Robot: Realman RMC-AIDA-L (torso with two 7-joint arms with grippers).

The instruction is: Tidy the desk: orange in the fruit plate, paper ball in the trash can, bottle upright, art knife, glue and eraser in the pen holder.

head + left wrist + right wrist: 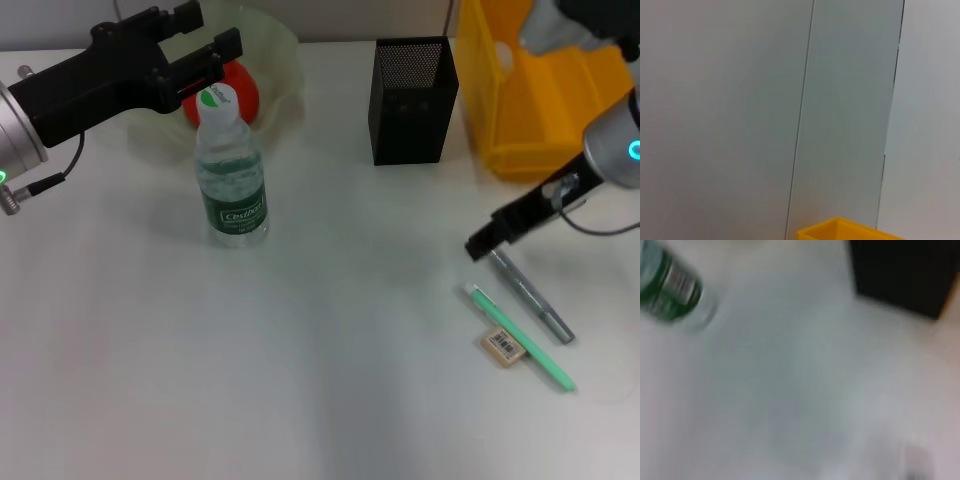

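Note:
The bottle (pixel 230 170) stands upright on the desk; it also shows blurred in the right wrist view as the bottle (pixel 670 290). My left gripper (pixel 205 40) hovers open just above and behind its cap. Behind it the orange (pixel 240 92) lies in the fruit plate (pixel 280 45). At the right, the grey art knife (pixel 530 295), the green glue (pixel 520 340) and the eraser (pixel 503 345) lie together on the desk. My right gripper (pixel 485 242) is at the knife's far end. The pen holder (pixel 412 100) stands beside the yellow trash can (pixel 540 110). The paper ball is not clearly seen.
A small pale spot (pixel 504 58) shows at the trash can's near wall. The left wrist view holds only a wall and the trash can's rim (pixel 845 230). The pen holder (pixel 900 275) appears dark in the right wrist view.

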